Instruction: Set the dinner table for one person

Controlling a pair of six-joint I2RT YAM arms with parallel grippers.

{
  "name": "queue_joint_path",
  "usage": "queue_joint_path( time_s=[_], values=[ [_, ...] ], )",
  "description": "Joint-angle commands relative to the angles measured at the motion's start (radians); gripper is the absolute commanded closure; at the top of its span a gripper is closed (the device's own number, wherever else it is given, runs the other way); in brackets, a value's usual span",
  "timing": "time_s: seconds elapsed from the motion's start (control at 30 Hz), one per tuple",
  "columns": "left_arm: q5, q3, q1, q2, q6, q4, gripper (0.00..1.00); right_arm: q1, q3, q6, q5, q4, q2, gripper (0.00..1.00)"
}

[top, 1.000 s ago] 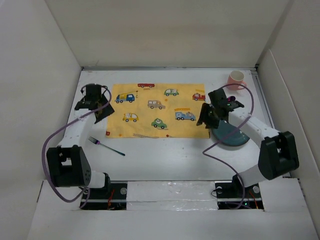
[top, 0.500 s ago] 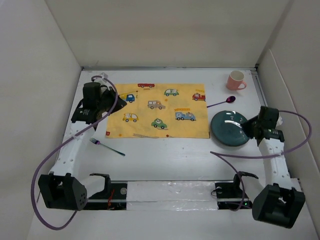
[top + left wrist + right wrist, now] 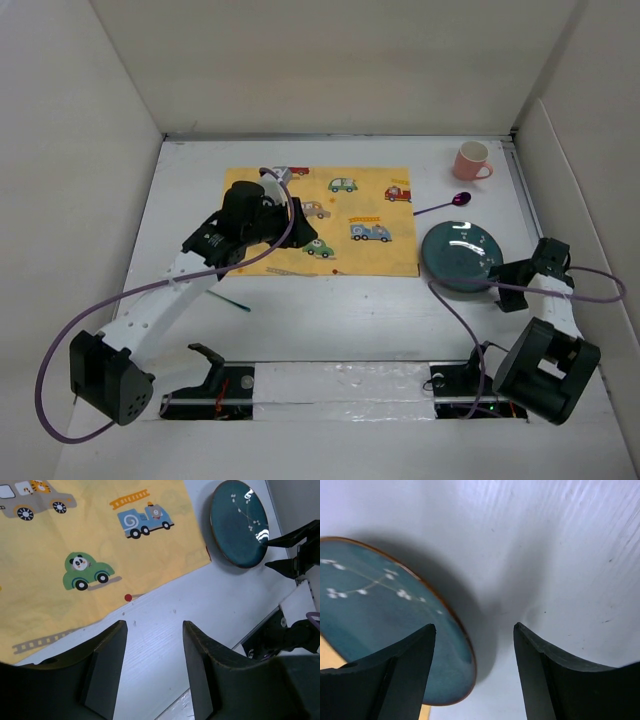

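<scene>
Bare dinner table [image 3: 340, 310] before mat [image 3: 375, 200], left arm [image 3: 165, 295] over it, fork [image 3: 238, 302] seemingly half-hidden

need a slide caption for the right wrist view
Right gripper, jaws open and empty, poised at the rim of the teal plate on the white dinner table.

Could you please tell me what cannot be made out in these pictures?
- Top view: the left arm covers the fork's head and part of the yellow mat.
- Right wrist view: the plate is cut off by the left edge and by a finger of the right end effector; whether the finger touches the rim is unclear.
- Left wrist view: the cup and spoon lie outside the frame.
</scene>
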Motion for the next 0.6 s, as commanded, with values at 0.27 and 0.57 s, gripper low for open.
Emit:
queue_joint_path(
  time_s=[0.27,0.57],
  values=[
    [0.023,0.004,0.003,-0.022,0.046,0.002,0.51,-0.005,-0.12,0.053,-0.217,0.243,0.167,0.36],
    [-0.036,0.038,0.003,-0.028,0.048,-0.031,0.53,-0.005,-0.126,0.122,-0.19,0.288,0.218,0.8]
  ],
)
